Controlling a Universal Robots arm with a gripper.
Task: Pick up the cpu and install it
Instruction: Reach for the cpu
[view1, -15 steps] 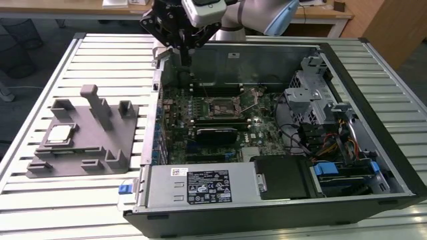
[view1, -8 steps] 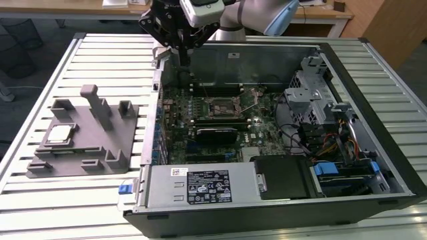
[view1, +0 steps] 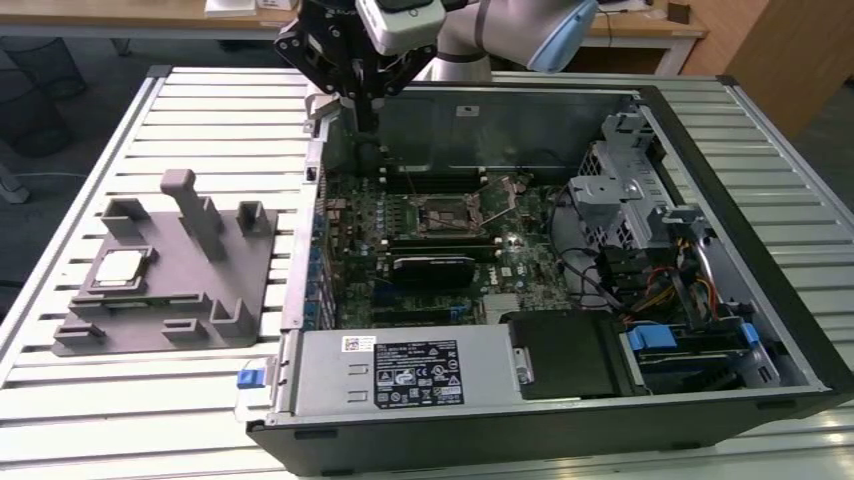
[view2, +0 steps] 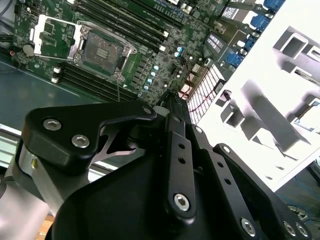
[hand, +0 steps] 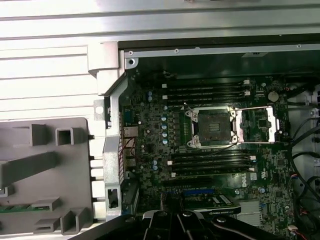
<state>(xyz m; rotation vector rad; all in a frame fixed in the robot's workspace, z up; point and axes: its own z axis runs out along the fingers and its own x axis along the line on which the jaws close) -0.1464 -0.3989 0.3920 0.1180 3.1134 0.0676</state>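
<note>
In the exterior view, the small square silver-topped cpu (view1: 120, 267) lies on the grey plastic pegged tray (view1: 187, 315). It is well apart from the black gripper (view1: 362, 122), which hangs empty, fingers together, above a corner of the open black computer case (view1: 534, 430). In the second wrist view, the gripper (view2: 172, 102) points toward the green motherboard (view2: 150, 65). In the first wrist view, the metal-framed socket (hand: 214, 127) stands open and bare.

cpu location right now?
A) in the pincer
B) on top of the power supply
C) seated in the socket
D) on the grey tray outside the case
D: the cpu lies flat on the grey tray beside the case, and the socket on the board is open and bare.
</note>
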